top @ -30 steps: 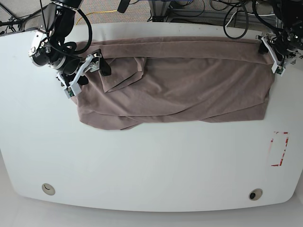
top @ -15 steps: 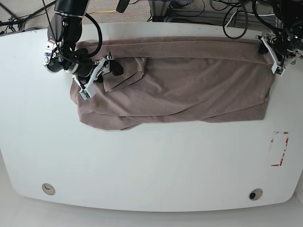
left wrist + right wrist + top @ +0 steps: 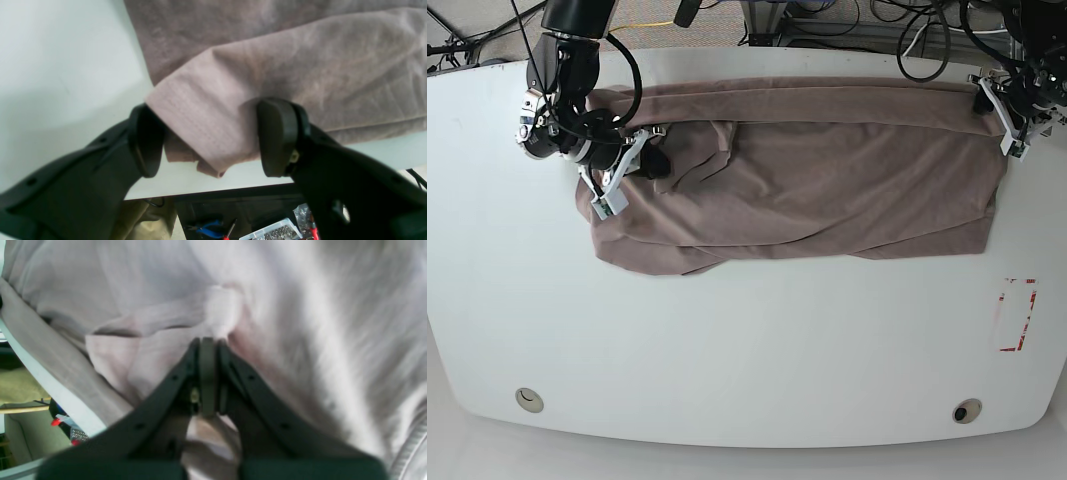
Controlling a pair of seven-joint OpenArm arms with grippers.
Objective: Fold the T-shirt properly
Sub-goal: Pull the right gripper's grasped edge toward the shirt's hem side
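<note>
One T-shirt (image 3: 827, 170) lies spread and wrinkled on the far half of the white counter (image 3: 747, 350). Two arms work at its two ends. The right fingers (image 3: 206, 350) are pressed fully together on a small fold of the cloth near the shirt's end. The left fingers (image 3: 277, 140) stand wide apart, with a folded corner of the shirt between them at the counter's edge; they do not pinch it.
</note>
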